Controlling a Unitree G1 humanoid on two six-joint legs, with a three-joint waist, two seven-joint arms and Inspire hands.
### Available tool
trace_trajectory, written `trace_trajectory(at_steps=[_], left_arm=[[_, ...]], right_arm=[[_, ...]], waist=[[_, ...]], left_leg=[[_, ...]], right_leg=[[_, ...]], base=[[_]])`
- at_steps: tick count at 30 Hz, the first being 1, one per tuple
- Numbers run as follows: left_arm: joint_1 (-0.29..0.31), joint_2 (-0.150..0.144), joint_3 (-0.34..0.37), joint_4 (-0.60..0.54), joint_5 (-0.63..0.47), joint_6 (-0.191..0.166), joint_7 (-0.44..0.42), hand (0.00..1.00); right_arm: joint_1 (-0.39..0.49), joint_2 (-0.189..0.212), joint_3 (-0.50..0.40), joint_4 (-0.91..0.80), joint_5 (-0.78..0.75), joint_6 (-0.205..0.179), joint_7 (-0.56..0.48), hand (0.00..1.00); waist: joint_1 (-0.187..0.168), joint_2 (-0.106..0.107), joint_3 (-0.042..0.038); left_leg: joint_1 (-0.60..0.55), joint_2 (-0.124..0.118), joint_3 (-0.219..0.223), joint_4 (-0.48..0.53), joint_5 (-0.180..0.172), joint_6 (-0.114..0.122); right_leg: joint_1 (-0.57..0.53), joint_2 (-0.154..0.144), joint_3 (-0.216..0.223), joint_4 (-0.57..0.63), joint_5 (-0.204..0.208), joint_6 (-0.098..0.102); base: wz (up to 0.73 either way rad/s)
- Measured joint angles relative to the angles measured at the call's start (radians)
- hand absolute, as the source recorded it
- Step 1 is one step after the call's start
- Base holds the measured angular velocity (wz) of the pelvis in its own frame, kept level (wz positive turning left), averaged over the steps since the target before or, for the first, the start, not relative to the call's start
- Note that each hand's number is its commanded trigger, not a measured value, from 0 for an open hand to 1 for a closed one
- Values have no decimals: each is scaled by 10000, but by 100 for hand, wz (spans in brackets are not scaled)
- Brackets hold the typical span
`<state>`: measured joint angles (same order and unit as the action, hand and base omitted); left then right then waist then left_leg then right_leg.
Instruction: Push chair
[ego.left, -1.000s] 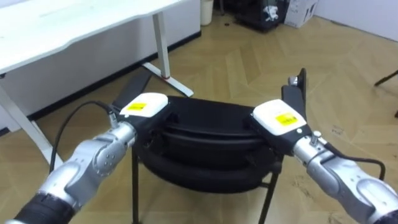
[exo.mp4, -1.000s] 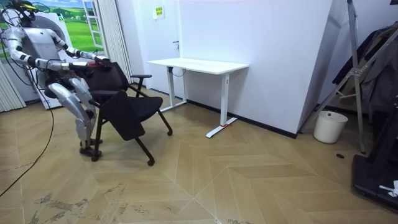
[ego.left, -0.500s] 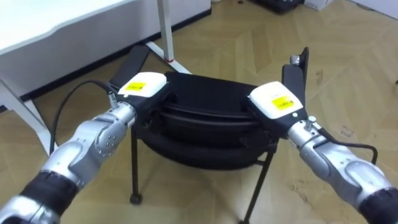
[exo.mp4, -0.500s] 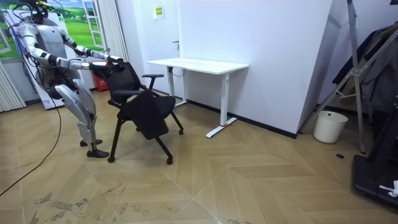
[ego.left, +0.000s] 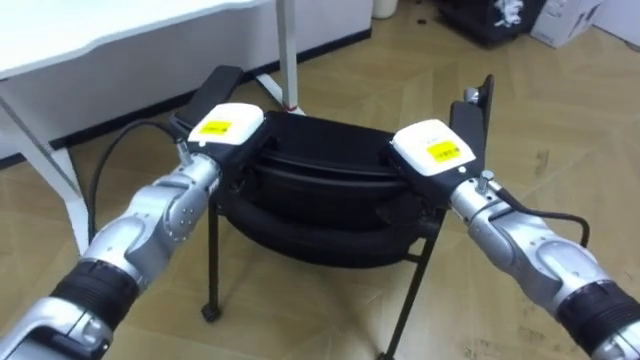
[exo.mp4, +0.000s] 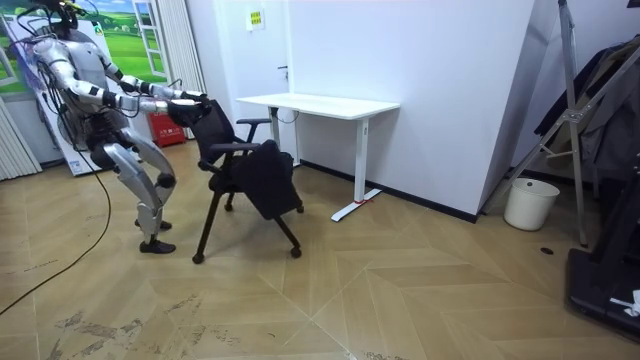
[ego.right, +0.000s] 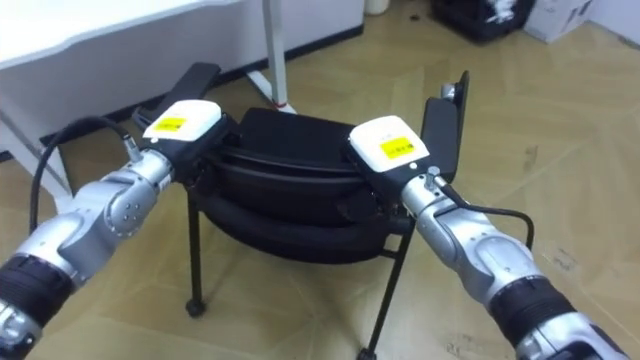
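Note:
A black office chair (ego.left: 320, 170) with armrests stands on the wooden floor right before me, its backrest towards me. My left hand (ego.left: 226, 130) lies on the left end of the backrest's top edge, and my right hand (ego.left: 432, 152) on the right end; both are curled over that edge. In the room view I stand mid-stride behind the chair (exo.mp4: 250, 172), arms stretched forward, and the chair stands upright on its legs.
The white desk (ego.left: 100, 30) stands just beyond the chair, its leg and foot (ego.left: 286, 60) near the left armrest. A white bin (exo.mp4: 530, 203) and a clothes rack (exo.mp4: 590, 110) stand at the room view's right. Open floor lies to my right.
I have walked forward with the chair, which moved to the room view's right, closer to the desk. Both hands stayed on the backrest.

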<state>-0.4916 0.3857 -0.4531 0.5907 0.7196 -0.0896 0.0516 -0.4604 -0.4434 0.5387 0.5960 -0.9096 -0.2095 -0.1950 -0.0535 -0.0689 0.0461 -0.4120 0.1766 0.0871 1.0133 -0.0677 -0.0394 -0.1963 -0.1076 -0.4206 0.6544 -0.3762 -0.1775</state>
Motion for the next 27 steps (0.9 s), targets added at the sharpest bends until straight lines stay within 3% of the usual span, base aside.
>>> trace_trajectory(at_steps=[4, 6, 8, 14, 16, 18, 19, 20, 22, 25, 27], left_arm=[[70, -2, 11, -268, 3, 194, 125, 100], [177, -12, 123, -372, -28, 275, 127, 100], [284, -34, 177, -426, -27, 270, 127, 100], [387, 7, 162, -760, -71, 458, -11, 100], [428, 85, 176, -944, -76, 492, -95, 100], [574, 190, 294, -1332, 9, 614, -185, 100], [581, 245, 289, -1396, 21, 626, -232, 100], [614, 310, 288, -1478, 106, 627, -302, 100], [674, 461, 382, -1616, 253, 590, -393, 100], [593, 404, 584, -1665, 444, 552, -473, 100], [392, 225, 696, -1680, 810, 728, -684, 100]], right_arm=[[-70, -83, 9, -206, 3, 106, 24, 100], [-99, -148, 89, -293, 1, 158, 42, 100], [-100, -189, 152, -342, 0, 164, 67, 100], [-121, -287, 272, -448, 51, 245, 151, 100], [-127, -303, 280, -483, 99, 255, 147, 100], [-130, -274, 285, -571, 124, 284, 147, 100], [-118, -239, 290, -558, 130, 284, 140, 100], [-89, -136, 313, -493, 133, 284, 149, 100], [-83, -15, 390, -481, 275, 328, 185, 100], [-249, 68, 401, -416, 387, 399, 180, 100], [-486, 121, 399, -162, 398, 397, 135, 100]], waist=[[52, 37, 5], [80, 238, -5], [239, 347, -1], [857, 462, -15], [1071, 419, -16], [1479, 342, -28], [1471, 290, -26], [1470, 6, -77], [1579, -364, -126], [1795, -522, -124], [1798, -581, -121]], left_leg=[[-497, -156, 227, -1870, -14, -40], [-649, -348, 506, -2895, -4, -52], [-579, -409, 840, -3490, 5, -35], [-410, -827, 1542, -4145, 55, 105], [-302, -875, 1746, -4268, 7, 181], [-84, -903, 1903, -4521, -192, 499], [-8, -984, 1907, -4572, -308, 724], [142, -1207, 1903, -4678, -391, 974], [238, -1474, 1915, -4626, -566, 1148], [173, -1658, 1756, -4190, -951, 1184], [106, -1772, 1376, -3901, -1145, 1222]], right_leg=[[156, 38, -520, -182, -177, -124], [469, 117, -979, -492, -206, -142], [713, 253, -1168, -728, -206, -142], [1198, 433, -1550, -914, -525, -30], [1269, 432, -1585, -906, -698, 137], [1395, 335, -1841, -805, -1081, 782], [1485, 320, -1914, -793, -1174, 963], [1591, 107, -1994, -581, -1422, 1442], [1593, -266, -2009, -37, -1583, 1783], [1589, -512, -1970, 618, -1563, 1762], [1527, -504, -1726, 1148, -1364, 1491]], base=[[30], [22], [5], [0], [-8], [-21], [18], [35], [27], [27], [51]])
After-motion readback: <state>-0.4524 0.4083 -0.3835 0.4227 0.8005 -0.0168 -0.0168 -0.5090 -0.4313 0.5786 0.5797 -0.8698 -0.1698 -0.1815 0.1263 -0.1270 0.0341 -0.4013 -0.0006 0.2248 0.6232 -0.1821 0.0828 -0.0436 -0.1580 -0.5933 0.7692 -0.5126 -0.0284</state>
